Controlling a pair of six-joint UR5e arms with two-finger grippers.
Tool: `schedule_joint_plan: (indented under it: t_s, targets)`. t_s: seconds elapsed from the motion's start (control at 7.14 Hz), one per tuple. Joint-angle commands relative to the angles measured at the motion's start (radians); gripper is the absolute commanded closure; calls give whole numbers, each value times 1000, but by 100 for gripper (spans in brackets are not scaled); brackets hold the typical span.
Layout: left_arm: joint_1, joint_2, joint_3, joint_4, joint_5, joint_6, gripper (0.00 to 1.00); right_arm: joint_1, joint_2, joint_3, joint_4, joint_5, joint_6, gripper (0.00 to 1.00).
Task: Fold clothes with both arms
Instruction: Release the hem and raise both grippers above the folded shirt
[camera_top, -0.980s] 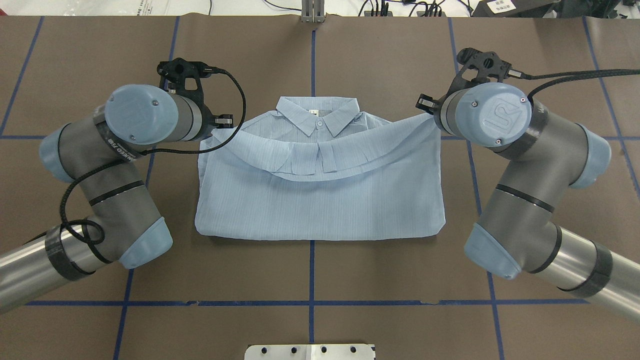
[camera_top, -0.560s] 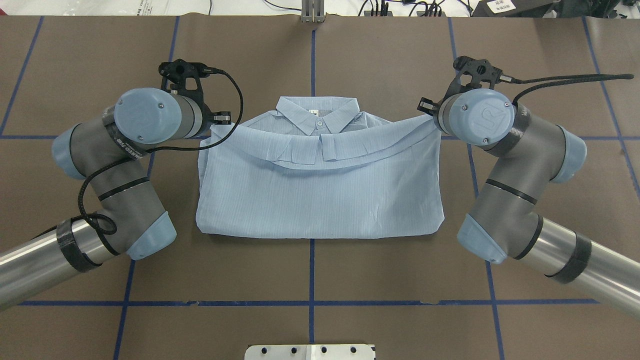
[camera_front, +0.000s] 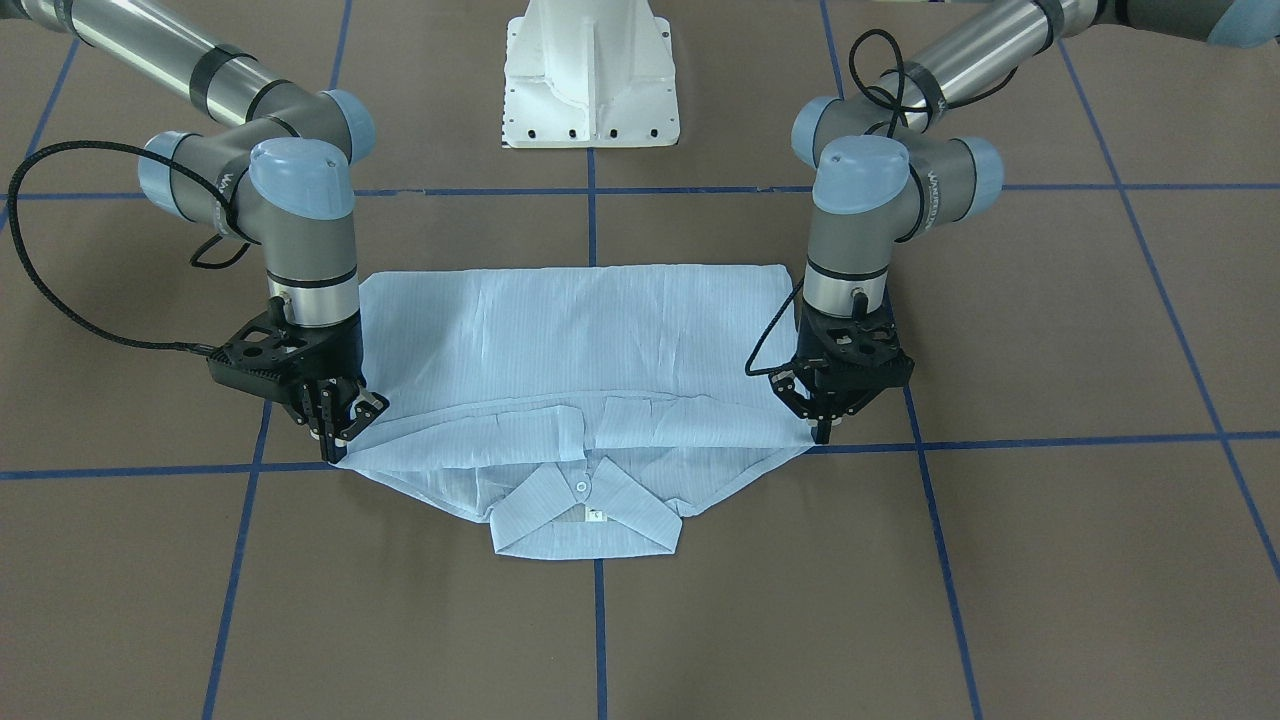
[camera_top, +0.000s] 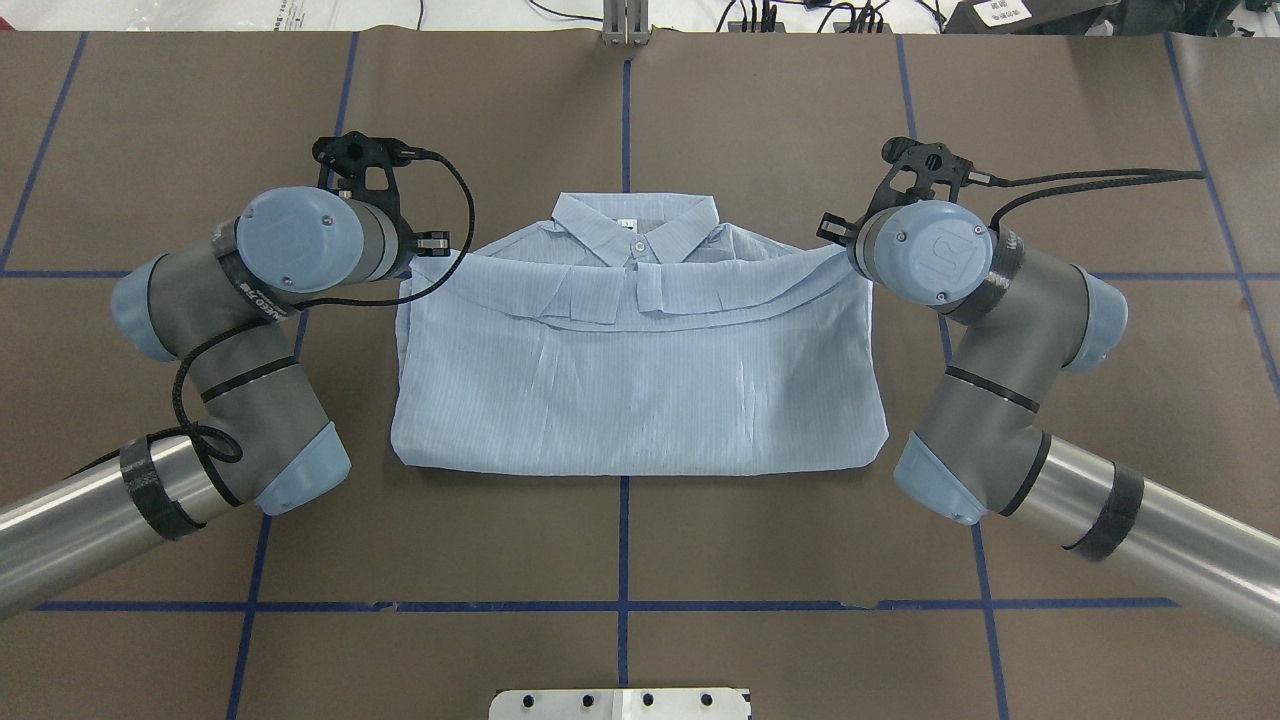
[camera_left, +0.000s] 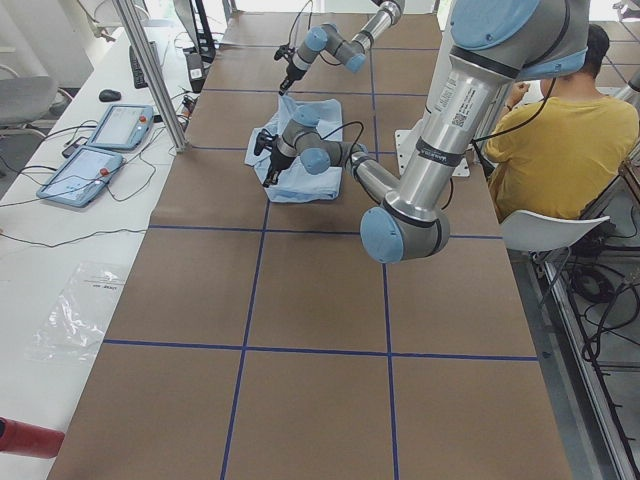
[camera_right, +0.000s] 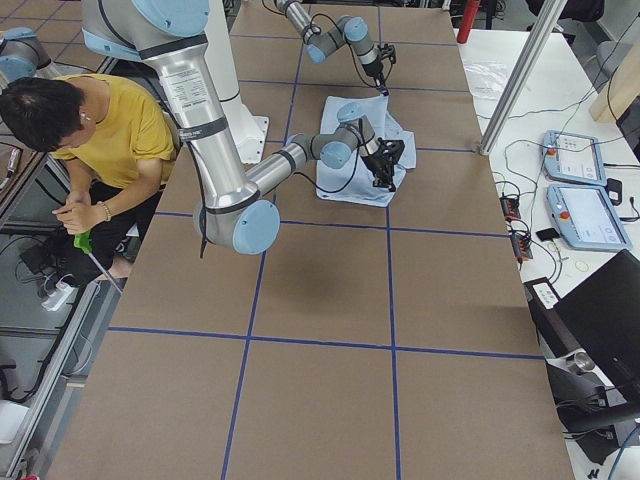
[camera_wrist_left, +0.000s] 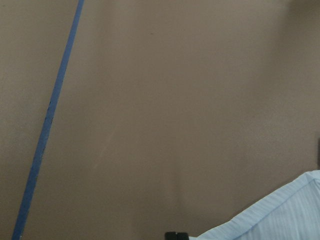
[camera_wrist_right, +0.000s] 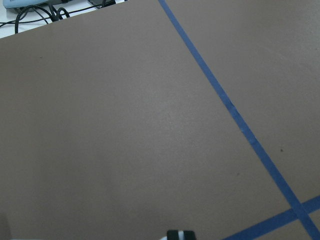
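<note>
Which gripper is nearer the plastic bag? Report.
Left. The bag lies on the white side table toward the robot's left end. The left gripper pinches the shirt corner on that side, the right gripper the opposite corner, farther off.

Light flat and even from overhead, no hard shadows; only soft dark smudges on the brown counter (camera_front: 1000, 560) beneath each arm. White glare streaks run along the bare metal tubes of the left arm (camera_top: 60, 530) and right arm (camera_top: 1190, 550). Pale shirt (camera_top: 640, 400) well exposed, pinstripes readable. Overhead and front views sharp. Side views wide-angle, counter edges splaying toward the corners. Wrist views softer and dimmer; shirt edge in the left one slightly blurred
</note>
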Motion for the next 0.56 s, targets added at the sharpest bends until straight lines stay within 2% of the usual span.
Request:
schedule_joint_plan:
  t_s: [0.0, 0.14, 0.28, 0.42]
  targets:
    - [1, 4, 38, -54, 0, 9, 98, -12, 1, -1, 2, 0, 0, 69]
    - [1, 15, 37, -57, 0, 58, 1, -13, -1, -1, 1, 0, 2, 20]
    - [-5, 21, 18, -92, -9, 110, 0, -7, -2, 16, 1, 4, -3, 0]
    - [-8, 53, -42, -95, -37, 173, 0, 2, -1, 22, -1, 10, -36, 0]
